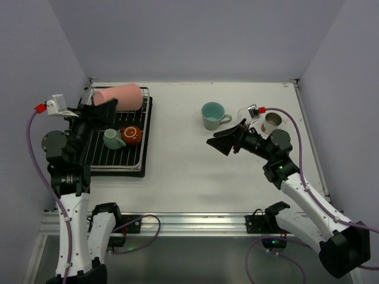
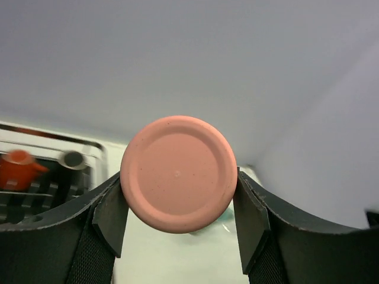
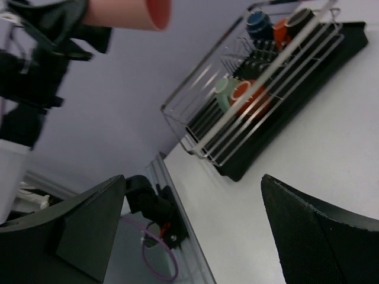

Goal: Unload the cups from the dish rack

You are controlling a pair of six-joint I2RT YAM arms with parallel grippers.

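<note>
My left gripper (image 1: 102,104) is shut on the base end of a salmon tumbler (image 1: 124,96), held on its side above the far end of the dish rack (image 1: 100,155). In the left wrist view the tumbler's round base (image 2: 179,173) fills the gap between the pads (image 2: 112,213). A teal mug (image 1: 112,139) and an orange cup (image 1: 131,134) lie in the rack. The right wrist view shows blue (image 3: 259,23), orange (image 3: 283,31) and black (image 3: 302,18) cups at the rack's far end. My right gripper (image 1: 220,142) hangs open over the table's middle, holding nothing.
A teal mug (image 1: 213,115) and a metal cup (image 1: 272,122) stand on the white table to the right, beside the right arm. The rack sits on a black tray (image 1: 147,127) near the left wall. Grey walls close in on three sides.
</note>
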